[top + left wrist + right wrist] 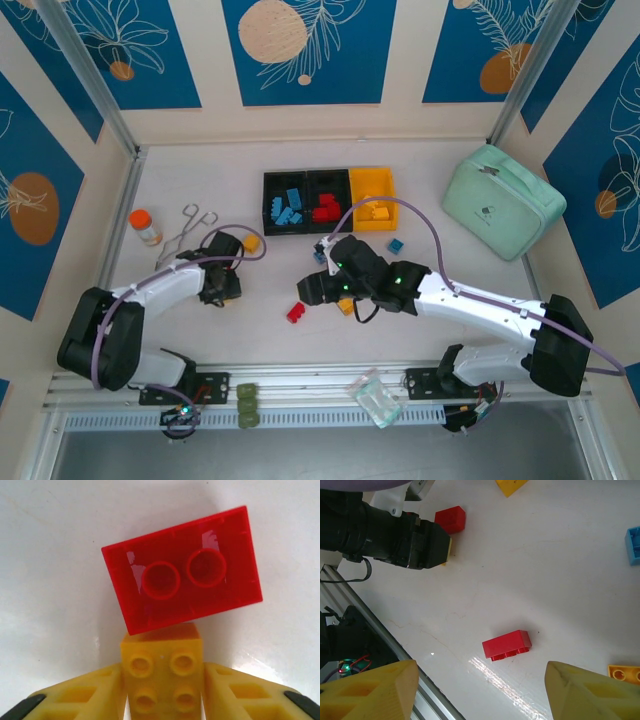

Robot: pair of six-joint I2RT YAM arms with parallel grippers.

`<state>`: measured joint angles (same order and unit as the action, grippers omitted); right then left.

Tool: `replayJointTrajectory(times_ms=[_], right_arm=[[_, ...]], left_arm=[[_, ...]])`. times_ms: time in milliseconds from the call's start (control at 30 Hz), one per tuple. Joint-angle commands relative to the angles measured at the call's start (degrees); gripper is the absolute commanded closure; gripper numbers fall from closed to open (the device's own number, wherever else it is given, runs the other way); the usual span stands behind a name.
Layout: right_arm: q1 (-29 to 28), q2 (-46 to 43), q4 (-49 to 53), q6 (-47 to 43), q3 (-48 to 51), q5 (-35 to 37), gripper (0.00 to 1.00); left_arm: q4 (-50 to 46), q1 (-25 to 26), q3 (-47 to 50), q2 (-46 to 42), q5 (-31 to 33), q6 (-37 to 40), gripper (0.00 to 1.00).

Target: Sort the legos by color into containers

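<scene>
The left gripper (163,672) is seen clenched on a yellow brick (162,680). Both yellow fingers (95,697) are pressed against the brick's sides, and its four studs are turned to the wrist camera. A red brick (182,590), hollow underside toward the camera, is set against the yellow one's far edge and touches it. White table (45,580) is seen around the pair.

The right gripper (480,667) is held above the table with its jaws spread wide and nothing gripped (a second red brick (506,645) lies on the table just beyond the gap). A blue brick (633,545) is cut off by the right edge of that view.

From above, the containers (330,174) are found at the far middle of the table, joined in a row. Blue legos (285,210) are piled in the left black bin, red ones in the middle black bin, and a yellow piece in the yellow bin. One loose blue piece (397,245) is left near the front of the yellow bin.

An orange-capped bottle (146,226) is stood at the far left, and a mint pouch (503,200) is laid at the far right. An olive block (247,405) is placed at the near rail.
</scene>
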<state>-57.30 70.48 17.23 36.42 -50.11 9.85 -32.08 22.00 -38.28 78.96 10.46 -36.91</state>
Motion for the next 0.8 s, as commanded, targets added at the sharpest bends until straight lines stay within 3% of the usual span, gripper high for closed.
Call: replayJointTrajectory(times_ms=[0,167,467,767], right_arm=[[0.5,-1.0,0.3,0.4,0.7,0.3,0.32],[1.0,-0.9,0.4,0.2,0.5,0.0,0.33],[1.9,-2.1,1.0,1.0,1.2,1.3,0.33],[4.7,-9.7,4.7,3.7,4.0,4.2,0.33]], left_arm=[[0.1,-0.6,0.5,0.2,-1.5,0.7,0.65],[-1.8,-0.6,-0.2,-1.6,-3.6,1.4,0.73],[-4.2,3.0,-4.6,-7.4,-9.3,-0.2,0.75],[-2.1,10.2,-16.8,-0.2,-10.1,0.2,0.75]])
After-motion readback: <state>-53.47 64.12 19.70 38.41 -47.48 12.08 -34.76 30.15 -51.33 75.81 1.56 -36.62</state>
